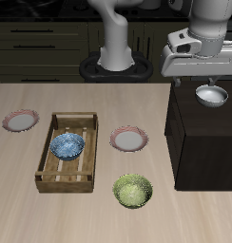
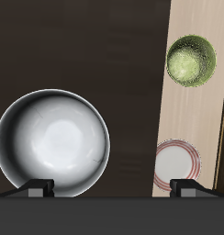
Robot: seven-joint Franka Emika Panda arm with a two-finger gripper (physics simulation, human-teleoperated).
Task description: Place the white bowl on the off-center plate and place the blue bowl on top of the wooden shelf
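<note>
The white bowl (image 1: 212, 95) (image 2: 51, 142) is over the flat top of the wooden shelf (image 1: 199, 138) (image 2: 86, 46), a dark boxy cabinet at the table's side. My gripper (image 1: 214, 84) (image 2: 112, 188) hangs right above it, open, its fingertips (image 2: 39, 188) spread wide; one is over the bowl's rim and the other is off to the side. The blue bowl (image 1: 67, 145) lies inside a light slatted crate (image 1: 51, 176). The off-center plate (image 1: 20, 121), red-rimmed, sits on the table to the left of the crate.
A second red-rimmed plate (image 1: 129, 140) (image 2: 178, 165) lies between crate and shelf. A yellow-green bowl (image 1: 133, 190) (image 2: 191, 61) stands nearer the table's front edge. The robot's base (image 1: 116, 62) is at the back.
</note>
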